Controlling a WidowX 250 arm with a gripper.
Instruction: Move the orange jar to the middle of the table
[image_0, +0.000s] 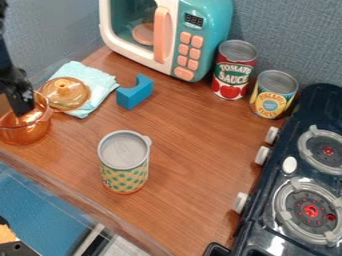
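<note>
- The orange jar (25, 131), see-through, stands at the left side of the wooden counter (180, 145), near its front edge.
- The pincer (25, 110) hangs down at the left edge of the view, its lower end at the mouth of the jar; whether it is apart, together or clamped on the jar, I cannot tell.
- An amber lid (65, 93) with a round knob lies on a pale blue cloth (100, 84), just beside the jar.
- A blue block (135, 93) with a curved notch sits just right of the cloth.
- A dotted can (125, 175), yellow and green with a grey top, stands upright right of the jar and closer to the front.
- A teal and white microwave (195, 17) with a pink handle and pink buttons stands at the back, against the grey-blue wall (287, 35).
- Right of it stand a red can (234, 70) and, just beside that, a yellow can (272, 97), both upright.
- A dark stove (267, 192) runs along the right side, with two round burners and light knobs.
- Below the front edge, at lower left, is a blue surface (33, 205).
</note>
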